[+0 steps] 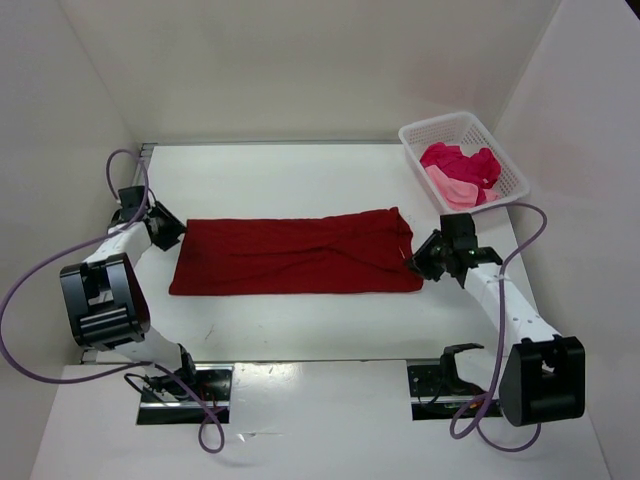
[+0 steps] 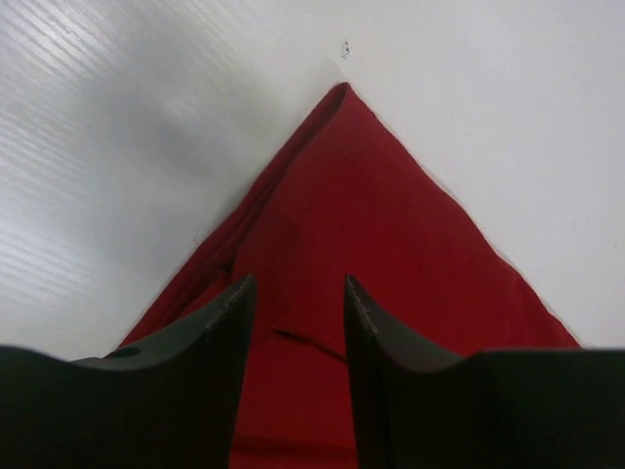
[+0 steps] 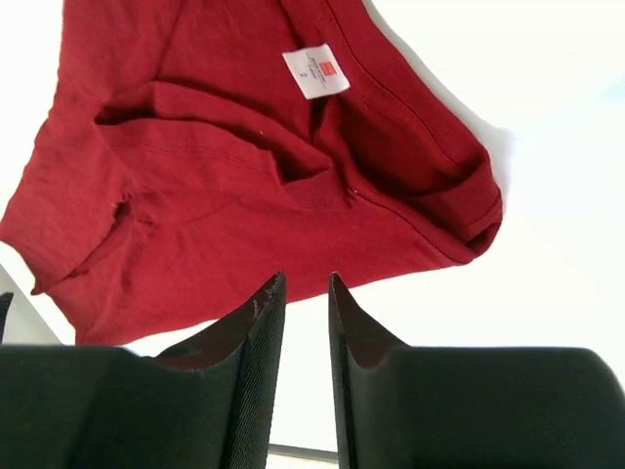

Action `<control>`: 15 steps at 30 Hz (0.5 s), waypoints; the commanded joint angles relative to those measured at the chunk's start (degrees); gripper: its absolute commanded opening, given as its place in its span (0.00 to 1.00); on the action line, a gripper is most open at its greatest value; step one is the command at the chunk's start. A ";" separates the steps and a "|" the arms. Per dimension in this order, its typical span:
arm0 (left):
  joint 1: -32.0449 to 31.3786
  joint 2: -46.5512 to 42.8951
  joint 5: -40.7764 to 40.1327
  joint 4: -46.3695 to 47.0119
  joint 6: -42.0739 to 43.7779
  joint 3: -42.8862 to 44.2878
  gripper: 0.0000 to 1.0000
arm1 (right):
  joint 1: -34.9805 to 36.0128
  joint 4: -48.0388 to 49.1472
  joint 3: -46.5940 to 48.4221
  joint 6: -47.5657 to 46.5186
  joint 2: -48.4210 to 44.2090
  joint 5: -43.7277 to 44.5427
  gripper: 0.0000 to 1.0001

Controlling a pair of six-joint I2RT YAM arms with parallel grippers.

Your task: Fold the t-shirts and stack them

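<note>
A dark red t-shirt (image 1: 295,255) lies flat as a long folded strip across the middle of the table. My left gripper (image 1: 165,232) is at its left end, open, with the fingers apart just above the cloth (image 2: 391,244) and nothing pinched between them (image 2: 298,283). At the right end my right gripper (image 1: 420,262) stands open, just off the shirt's edge (image 3: 244,176), with white table showing between its fingers (image 3: 306,278). The collar with its white label (image 3: 315,70) faces up. A magenta t-shirt (image 1: 460,160) and a light pink t-shirt (image 1: 450,188) lie crumpled in the basket.
A white lattice basket (image 1: 440,128) stands at the back right corner of the table. White walls close in the table on the left, back and right. Purple cables loop out from both arms near the table's sides.
</note>
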 commanded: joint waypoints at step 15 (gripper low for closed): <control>-8.00 0.23 4.22 3.46 -1.40 0.77 0.48 | 16.33 11.26 26.36 -16.41 28.24 4.93 0.38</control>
